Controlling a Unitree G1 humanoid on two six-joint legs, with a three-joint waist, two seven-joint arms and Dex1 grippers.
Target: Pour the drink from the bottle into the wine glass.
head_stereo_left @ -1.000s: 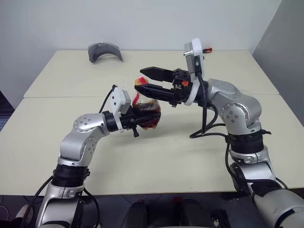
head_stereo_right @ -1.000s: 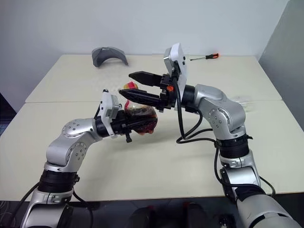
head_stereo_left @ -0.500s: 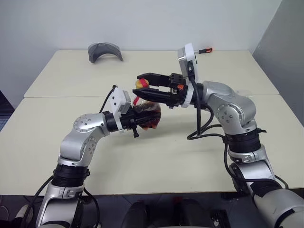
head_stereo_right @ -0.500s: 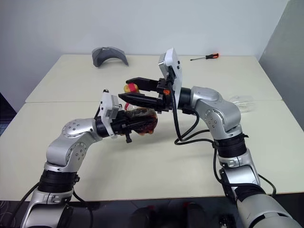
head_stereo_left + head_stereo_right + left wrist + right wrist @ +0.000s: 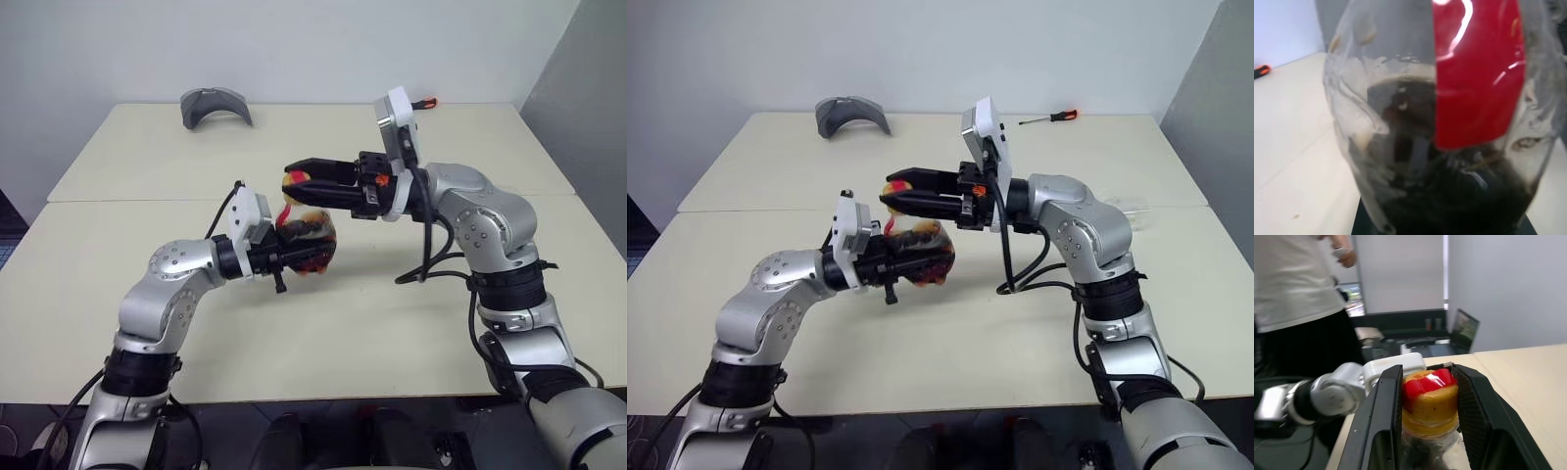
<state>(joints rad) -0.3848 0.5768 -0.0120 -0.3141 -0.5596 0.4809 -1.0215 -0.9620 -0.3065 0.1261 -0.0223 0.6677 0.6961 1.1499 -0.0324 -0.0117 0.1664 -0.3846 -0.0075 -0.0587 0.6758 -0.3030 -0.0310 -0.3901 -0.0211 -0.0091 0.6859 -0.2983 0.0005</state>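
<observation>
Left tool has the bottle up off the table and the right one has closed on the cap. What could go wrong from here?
1. The bottle hangs in the air, its body held only by the left tool. Twisting the cap with the right tool could turn or slip the body in that grip.
2. The drink could slosh out once the cap loosens, since the bottle leans.
3. The wine glass appears to lie on its side behind the right arm, so pouring now would probably spill.
</observation>
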